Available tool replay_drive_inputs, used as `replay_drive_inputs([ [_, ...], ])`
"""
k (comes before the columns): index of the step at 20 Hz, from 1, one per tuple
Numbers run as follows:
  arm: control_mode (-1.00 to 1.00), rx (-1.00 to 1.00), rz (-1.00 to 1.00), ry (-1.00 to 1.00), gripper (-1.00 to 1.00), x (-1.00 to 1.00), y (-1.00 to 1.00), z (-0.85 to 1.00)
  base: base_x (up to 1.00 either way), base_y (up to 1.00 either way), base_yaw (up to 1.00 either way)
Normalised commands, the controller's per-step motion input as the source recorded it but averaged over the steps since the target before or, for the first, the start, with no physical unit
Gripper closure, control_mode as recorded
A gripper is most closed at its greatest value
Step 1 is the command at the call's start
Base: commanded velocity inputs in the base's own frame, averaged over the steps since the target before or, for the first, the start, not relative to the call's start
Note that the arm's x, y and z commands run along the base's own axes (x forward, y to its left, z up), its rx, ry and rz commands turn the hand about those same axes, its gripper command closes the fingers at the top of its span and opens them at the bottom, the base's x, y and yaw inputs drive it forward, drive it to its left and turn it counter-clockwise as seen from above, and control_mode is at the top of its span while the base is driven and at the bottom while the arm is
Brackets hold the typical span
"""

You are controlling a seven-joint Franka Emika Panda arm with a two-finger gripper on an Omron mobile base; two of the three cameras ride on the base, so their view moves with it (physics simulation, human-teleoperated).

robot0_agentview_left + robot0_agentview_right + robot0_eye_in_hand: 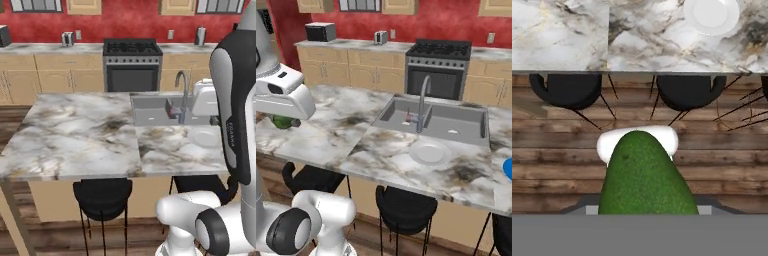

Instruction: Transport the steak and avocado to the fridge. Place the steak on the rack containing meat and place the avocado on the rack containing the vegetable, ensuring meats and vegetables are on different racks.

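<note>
You are looking down along the gripper (643, 207), and its jaws are closed on the avocado (646, 176), a dark green bumpy fruit that is sitting between the fingers and jutting forward from them. In the right base view, a sliver of the same avocado (282, 121) is peeking out just under the white hand. Below the gripper, wooden floor planks are running across the scene. Ahead of the gripper, the marble island counter (567, 35) is stretching away, with a white plate (711, 15) resting on it (off to the far side). Two black stools (566, 90) are standing tucked under the counter's near edge, between the gripper and the island.
</note>
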Motion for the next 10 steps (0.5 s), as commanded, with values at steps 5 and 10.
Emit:
replay_drive_inputs([
  [5, 1.00, 0.00, 0.00, 0.00, 1.00, 0.00, 0.00, 0.00, -0.07, 1.00, 0.24],
  [10, 1.00, 0.00, 0.00, 0.00, 1.00, 0.00, 0.00, 0.00, -0.26, 1.00, 0.26],
])
